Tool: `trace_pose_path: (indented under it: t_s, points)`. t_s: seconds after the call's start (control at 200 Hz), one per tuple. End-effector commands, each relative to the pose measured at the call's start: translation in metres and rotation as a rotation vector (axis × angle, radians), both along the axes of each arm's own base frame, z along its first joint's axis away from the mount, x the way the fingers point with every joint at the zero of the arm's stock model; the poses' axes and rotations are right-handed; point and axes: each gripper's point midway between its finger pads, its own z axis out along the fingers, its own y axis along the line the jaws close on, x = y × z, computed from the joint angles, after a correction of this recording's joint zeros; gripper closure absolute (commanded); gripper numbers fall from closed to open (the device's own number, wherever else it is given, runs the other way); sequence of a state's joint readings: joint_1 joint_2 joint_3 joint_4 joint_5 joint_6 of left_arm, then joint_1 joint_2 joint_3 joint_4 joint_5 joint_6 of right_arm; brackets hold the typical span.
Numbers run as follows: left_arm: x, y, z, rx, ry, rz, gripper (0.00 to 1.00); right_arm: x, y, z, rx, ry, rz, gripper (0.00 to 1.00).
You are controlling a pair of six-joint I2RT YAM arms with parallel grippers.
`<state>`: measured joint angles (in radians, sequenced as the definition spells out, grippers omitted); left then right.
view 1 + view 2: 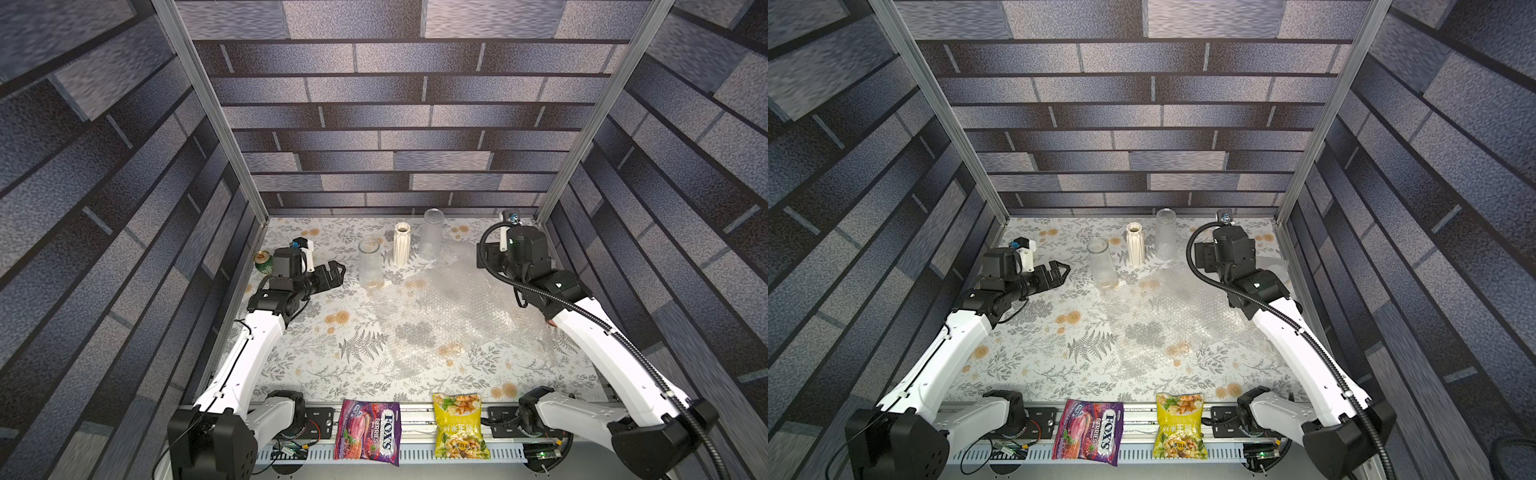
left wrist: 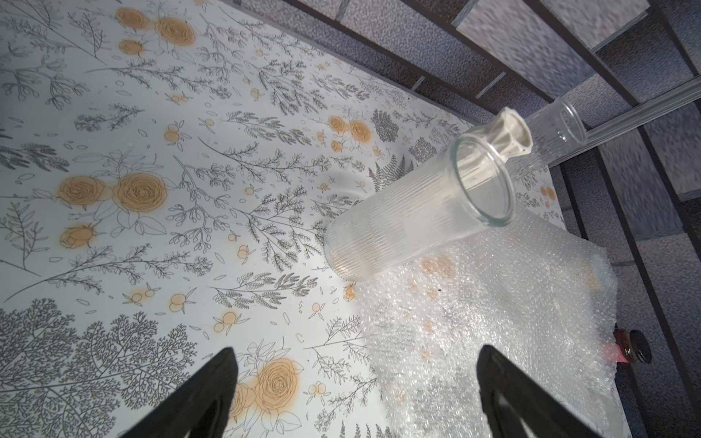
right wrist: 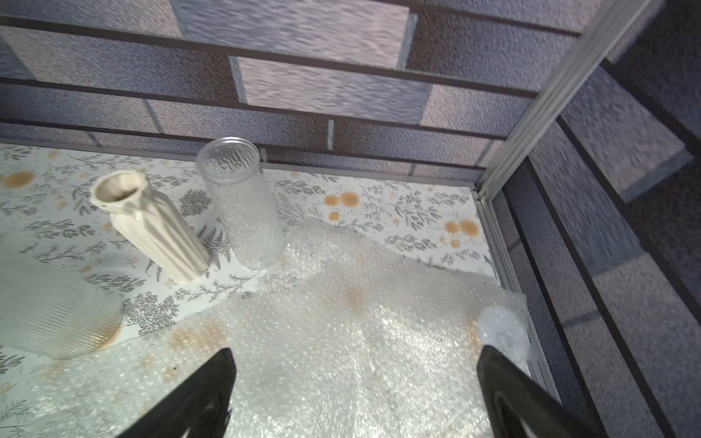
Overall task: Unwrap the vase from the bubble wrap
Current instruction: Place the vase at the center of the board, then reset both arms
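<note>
Three bare vases stand upright at the back of the table: a ribbed clear glass vase (image 1: 369, 264) (image 2: 413, 220), a white fluted ceramic vase (image 1: 402, 245) (image 3: 151, 227) and a textured clear glass vase (image 1: 431, 235) (image 3: 242, 204). The bubble wrap (image 1: 453, 320) (image 1: 1167, 324) lies spread flat on the table to the right of them, wrapped round nothing. My left gripper (image 1: 338, 274) (image 2: 358, 352) is open and empty, just left of the ribbed glass vase. My right gripper (image 3: 356, 352) hangs open and empty over the far right part of the bubble wrap (image 3: 341, 360).
A green can (image 1: 262, 262) stands at the back left behind my left wrist. A purple candy bag (image 1: 368, 432) and a yellow snack bag (image 1: 459, 426) lie on the front rail. A small dark bottle (image 2: 631, 350) lies at the bubble wrap's right edge.
</note>
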<state>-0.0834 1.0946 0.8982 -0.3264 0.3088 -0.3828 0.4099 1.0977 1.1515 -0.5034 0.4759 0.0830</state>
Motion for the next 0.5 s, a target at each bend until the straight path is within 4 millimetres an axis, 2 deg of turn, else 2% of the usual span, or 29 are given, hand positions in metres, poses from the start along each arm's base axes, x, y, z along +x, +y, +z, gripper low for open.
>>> trace_pose_path:
  t_s: [0.0,0.105,0.175,0.271,0.341,0.391,0.496]
  points:
    - [0.02,0.009,0.028,0.059,-0.132,0.028,0.0,-0.006,-0.03,-0.019,0.062,-0.024,-0.118,0.0]
    - [0.028,0.017,0.028,0.12,-0.163,0.051,0.0,-0.005,-0.054,-0.042,0.075,-0.006,-0.206,0.0]
    - [0.032,0.024,0.027,0.187,-0.191,0.066,0.0,-0.001,-0.061,-0.059,0.057,0.021,-0.229,0.0]
    - [0.036,0.047,0.024,0.31,-0.243,0.145,0.0,0.005,-0.065,-0.077,0.015,0.019,-0.24,0.0]
    - [0.032,0.07,0.018,0.395,-0.259,0.25,0.0,0.008,-0.066,-0.085,0.0,-0.025,-0.234,0.0]
    - [0.025,0.096,0.011,0.45,-0.246,0.383,0.0,0.009,-0.067,-0.092,-0.012,-0.058,-0.231,0.0]
    - [0.001,0.138,-0.015,0.52,-0.216,0.603,0.0,0.006,-0.073,-0.105,-0.018,-0.088,-0.243,0.0]
